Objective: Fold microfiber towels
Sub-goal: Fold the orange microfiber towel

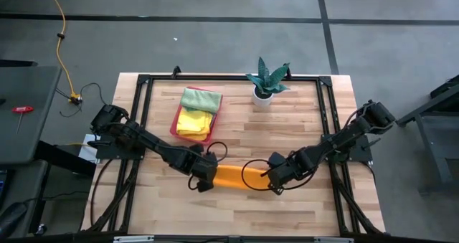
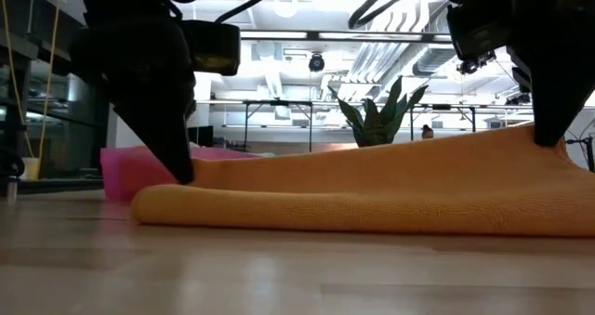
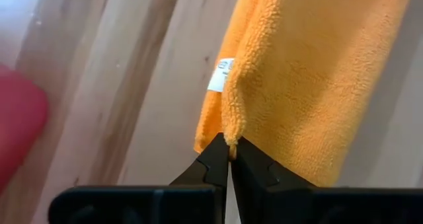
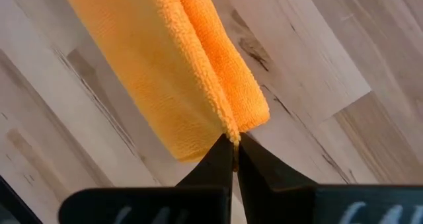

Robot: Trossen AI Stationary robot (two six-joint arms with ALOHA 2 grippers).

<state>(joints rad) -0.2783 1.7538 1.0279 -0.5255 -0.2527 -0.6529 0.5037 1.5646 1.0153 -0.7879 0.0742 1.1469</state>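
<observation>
The orange towel [image 1: 233, 177] lies folded into a long strip on the table's near middle, between my two grippers. My left gripper [image 1: 208, 173] is shut on its left end and my right gripper [image 1: 269, 177] on its right end. In the low view the strip [image 2: 372, 194] rests on the table along its lower fold. A light green towel [image 1: 201, 98] and a yellow towel [image 1: 193, 121] lie folded in the pink tray [image 1: 176, 121]. No teal towel shows. My left gripper pinches the tip of the towel's upper-layer corner [image 3: 231, 137] at the left end between its two fingertips. The fingers slant down from the table's left. The towel's left end lies low on the table [image 2: 167, 203]. My right gripper pinches the edge of the towel's upper layer [image 4: 231, 130] at the right end between its two fingertips, slanting down from the table's right. That end [image 2: 530, 148] is raised a little above the fold under it, which lies on the table.
The pink tray stands at the back left of the table and also shows in the low view [image 2: 125, 171]. A potted plant [image 1: 267, 82] stands at the back middle. Bare wood lies along the near edge and on the right.
</observation>
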